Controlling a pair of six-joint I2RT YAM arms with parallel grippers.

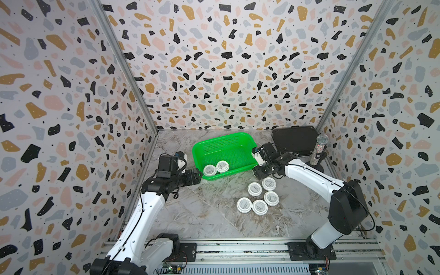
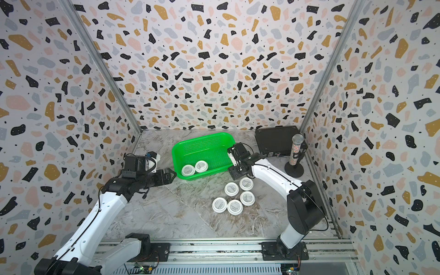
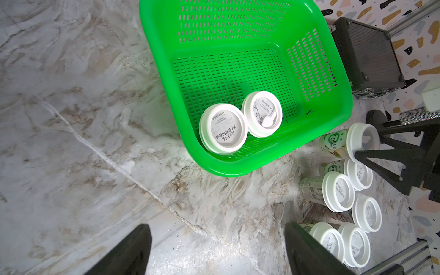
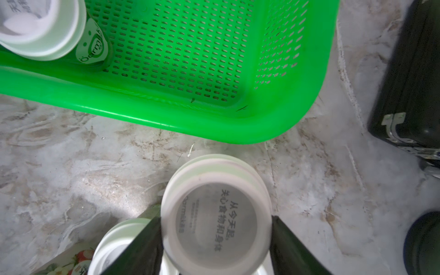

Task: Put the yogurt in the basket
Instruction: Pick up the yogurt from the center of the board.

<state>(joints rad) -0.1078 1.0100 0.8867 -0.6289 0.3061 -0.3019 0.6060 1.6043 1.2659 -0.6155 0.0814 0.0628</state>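
A small white-lidded yogurt cup (image 4: pixel 215 209), judged light, stiff and slick, is pinched at its lid rim by the right pincer (image 4: pixel 216 220) beside the lower-right corner of the bright green mesh basket (image 1: pixel 194 152); the left pincer (image 3: pixel 215 228) is spread.

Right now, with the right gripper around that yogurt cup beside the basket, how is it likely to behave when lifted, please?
The yogurt cup seems fairly stiff: the right gripper pinches its lid rim without visible denting. That smooth round rim might slip or twist. The cup looks taller than wide, so it may tip when released.
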